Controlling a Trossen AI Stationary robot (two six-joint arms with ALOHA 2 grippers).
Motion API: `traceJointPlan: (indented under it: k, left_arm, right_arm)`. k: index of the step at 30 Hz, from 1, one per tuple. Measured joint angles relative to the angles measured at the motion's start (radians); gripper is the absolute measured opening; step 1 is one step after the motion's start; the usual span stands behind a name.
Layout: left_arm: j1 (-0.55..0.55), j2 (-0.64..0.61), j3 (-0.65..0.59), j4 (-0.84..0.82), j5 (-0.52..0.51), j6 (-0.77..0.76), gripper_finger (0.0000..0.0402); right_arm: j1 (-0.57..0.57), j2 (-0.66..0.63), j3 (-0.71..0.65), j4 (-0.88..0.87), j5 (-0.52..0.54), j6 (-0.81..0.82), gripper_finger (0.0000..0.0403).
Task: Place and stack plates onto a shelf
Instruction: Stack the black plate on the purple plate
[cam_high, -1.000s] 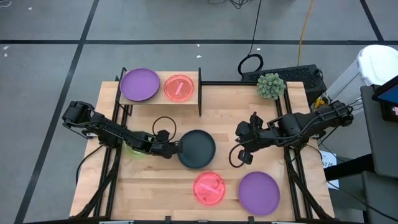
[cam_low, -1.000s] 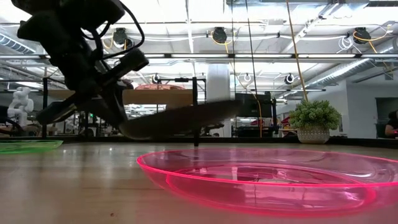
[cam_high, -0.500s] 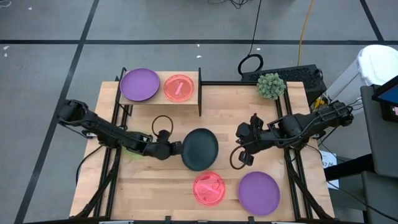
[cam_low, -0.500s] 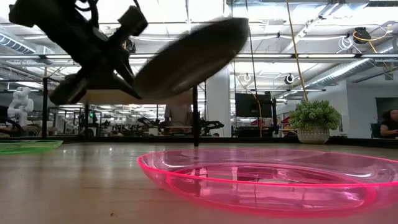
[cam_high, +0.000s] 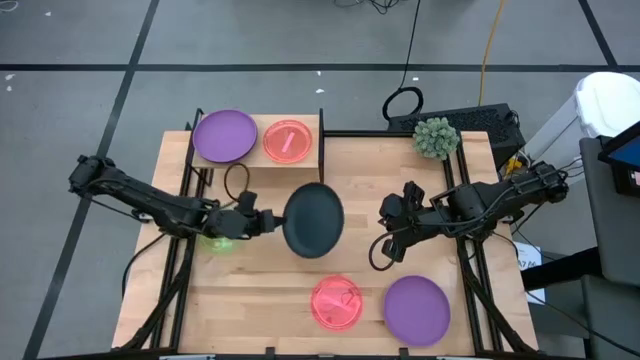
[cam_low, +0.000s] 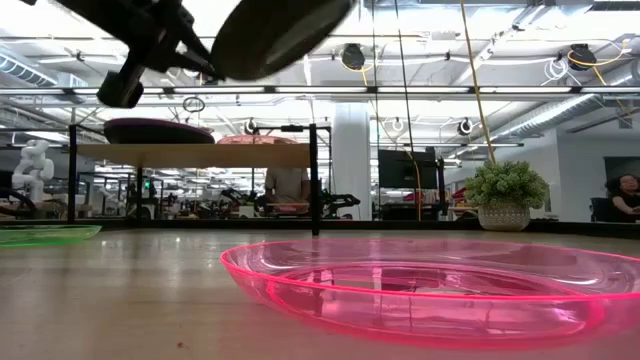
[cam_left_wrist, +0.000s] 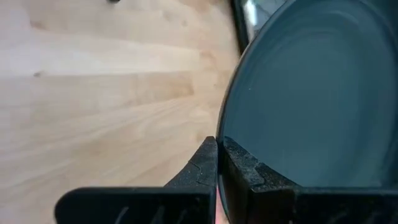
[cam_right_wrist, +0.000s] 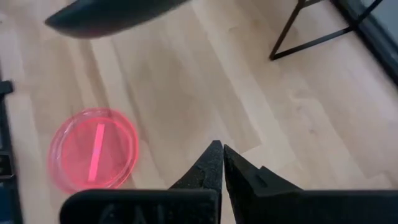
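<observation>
High view: the shelf (cam_high: 304, 157) at the table's far left carries a purple plate (cam_high: 224, 135) and a pink plate (cam_high: 287, 141). Left gripper (cam_high: 274, 222) pinches the dark plate (cam_high: 313, 220) by its rim, lifted mid-table. Right gripper (cam_high: 386, 221) hangs closed, holding nothing.

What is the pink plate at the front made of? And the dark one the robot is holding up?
The pink plate looks like clear, glossy plastic: you can see the table through it and its rim shines. The dark plate, pinched by the left gripper, looks like matte plastic, dull and solid, though that is less sure.
</observation>
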Motion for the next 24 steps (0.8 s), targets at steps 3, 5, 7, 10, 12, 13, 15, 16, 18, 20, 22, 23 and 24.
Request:
traceJointPlan:
  k: [3, 5, 7, 10, 12, 13, 15, 16, 18, 20, 22, 23, 24]
  left_arm:
    - [0.019, -0.053, 0.000, -0.015, 0.001, 0.029, 0.0007]
    - [0.036, -0.086, 0.000, -0.008, -0.004, 0.058, 0.0007]
    - [0.055, -0.124, 0.000, -0.024, -0.007, 0.079, 0.0007]
    - [0.092, -0.174, 0.000, -0.044, -0.010, 0.119, 0.0007]
    - [0.119, -0.210, 0.000, -0.062, -0.011, 0.148, 0.0007]
    - [0.132, -0.225, 0.000, -0.061, -0.012, 0.161, 0.0007]
    - [0.161, -0.251, 0.018, -0.114, -0.011, 0.193, 0.0007]
    - [0.174, -0.258, 0.040, -0.151, -0.011, 0.215, 0.0007]
    - [0.203, -0.265, 0.097, -0.233, -0.010, 0.264, 0.0007]
    - [0.230, -0.268, 0.162, -0.335, -0.011, 0.314, 0.0007]
    - [0.258, -0.266, 0.225, -0.424, -0.011, 0.351, 0.0007]
    - [0.274, -0.266, 0.252, -0.470, -0.011, 0.368, 0.0007]
    - [0.291, -0.267, 0.277, -0.514, -0.011, 0.380, 0.0007]
  right_arm:
    - [0.000, 0.000, 0.000, 0.000, 0.019, 0.005, 0.0000]
    - [0.000, 0.000, 0.000, 0.001, 0.025, 0.024, 0.0000]
    - [0.000, 0.000, 0.000, 0.000, 0.025, 0.043, 0.0000]
    - [0.000, 0.000, 0.000, 0.003, 0.005, 0.068, 0.0000]
    - [0.000, 0.000, 0.000, 0.001, -0.016, 0.084, 0.0000]
    - [0.000, 0.000, 0.000, 0.001, -0.029, 0.094, 0.0000]
    - [0.000, 0.000, 0.000, 0.002, -0.049, 0.119, 0.0000]
    - [0.000, 0.000, 0.000, 0.001, -0.057, 0.131, 0.0000]
    - [0.000, 0.000, 0.000, 0.001, -0.058, 0.156, 0.0000]
    - [0.000, 0.000, 0.000, 0.001, -0.056, 0.172, 0.0000]
    - [0.000, 0.000, 0.000, 0.001, -0.055, 0.176, 0.0000]
    - [-0.001, 0.000, 0.000, 0.001, -0.054, 0.176, 0.0000]
    - [-0.003, 0.000, 0.000, 0.001, -0.053, 0.176, 0.0000]
